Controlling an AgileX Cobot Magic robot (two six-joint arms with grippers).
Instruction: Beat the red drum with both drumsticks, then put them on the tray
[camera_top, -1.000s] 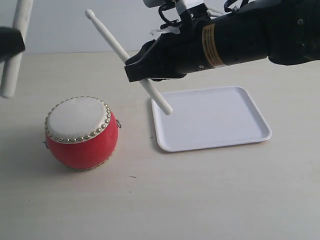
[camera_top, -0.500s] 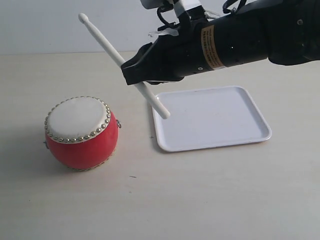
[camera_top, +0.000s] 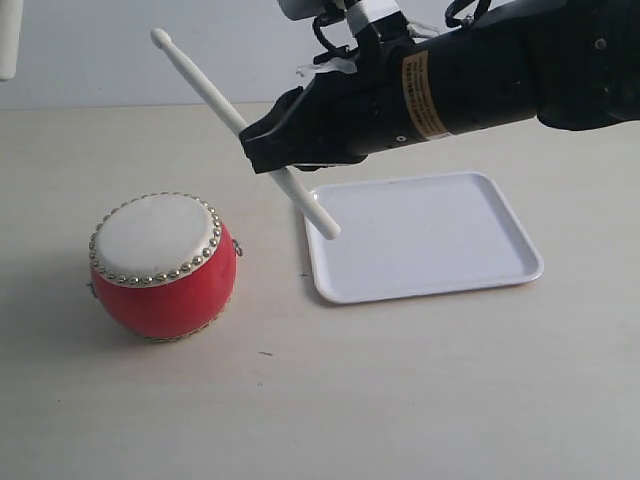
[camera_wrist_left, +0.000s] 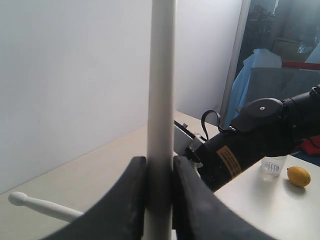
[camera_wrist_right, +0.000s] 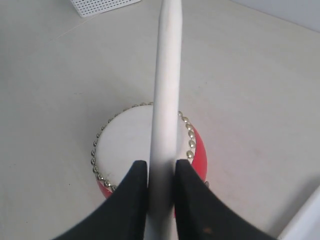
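The red drum (camera_top: 163, 265) with its off-white studded skin stands on the table at the left, and the right wrist view shows it (camera_wrist_right: 122, 150) below the gripper. My right gripper (camera_top: 264, 150) is shut on one drumstick (camera_top: 205, 85), which slants above the gap between drum and tray, rounded tip up and to the left. In the right wrist view the gripper (camera_wrist_right: 162, 172) clamps this stick (camera_wrist_right: 167, 75). My left gripper (camera_wrist_left: 160, 170) is shut on the other drumstick (camera_wrist_left: 162, 75); only a short piece of that stick (camera_top: 8, 40) shows at the exterior view's top left corner. The white tray (camera_top: 450, 240) lies to the drum's right with nothing on it.
My right arm (camera_top: 480, 75) stretches over the tray's far side. In the left wrist view a lemon (camera_wrist_left: 298, 176) and a small clear cup (camera_wrist_left: 273, 166) sit on a surface past that arm. A white perforated panel (camera_wrist_right: 102, 5) lies beyond the drum.
My left gripper and its stick rose out of the exterior view; only a bit of stick shows at the top left now. The right stick's tip shifted slightly left and down.
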